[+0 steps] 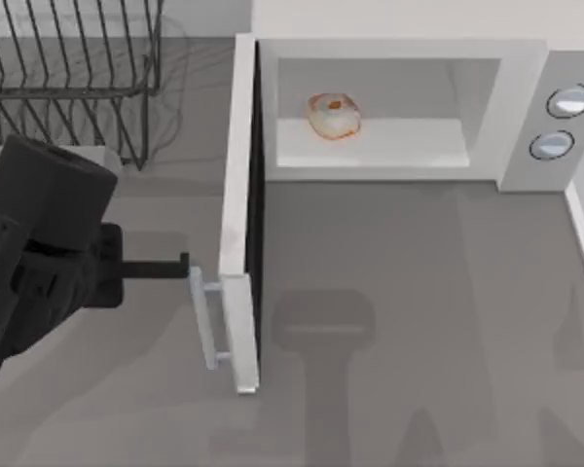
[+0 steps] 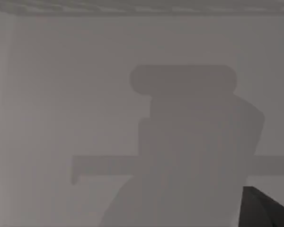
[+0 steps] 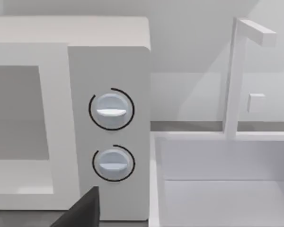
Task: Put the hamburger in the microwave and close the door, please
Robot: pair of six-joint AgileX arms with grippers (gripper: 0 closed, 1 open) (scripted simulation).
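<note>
Okay, top view: the hamburger (image 1: 333,115) already sits inside the microwave (image 1: 399,53); our left gripper (image 1: 184,267) touches the door (image 1: 238,224) beside its handle (image 1: 207,326), jaws unreadable. A glancing push could slip. Left wrist: blank panel. Right wrist: knobs (image 3: 111,110), jaws unreadable.

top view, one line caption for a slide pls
Hamburger sits inside the microwave; left gripper reaches the open door by its handle.
</note>
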